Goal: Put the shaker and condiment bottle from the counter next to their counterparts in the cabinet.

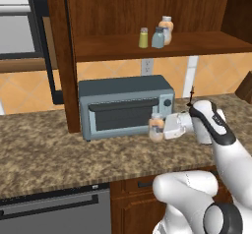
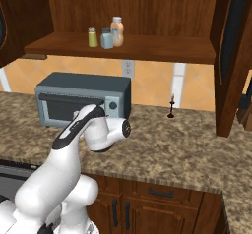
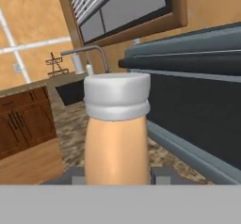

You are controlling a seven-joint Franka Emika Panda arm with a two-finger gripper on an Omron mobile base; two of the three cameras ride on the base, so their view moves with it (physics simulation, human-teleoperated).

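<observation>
With the shaker (image 1: 143,38) already on the cabinet (image 1: 162,46) shelf, the gripper (image 1: 162,129) is clamped on the condiment bottle (image 1: 156,126) in front of the toaster oven; next it probably needs a lift.

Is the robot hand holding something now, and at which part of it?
Yes: the hand is shut on the small orange-peach condiment bottle with a white cap, gripping its lower body, well below the cap.
</observation>
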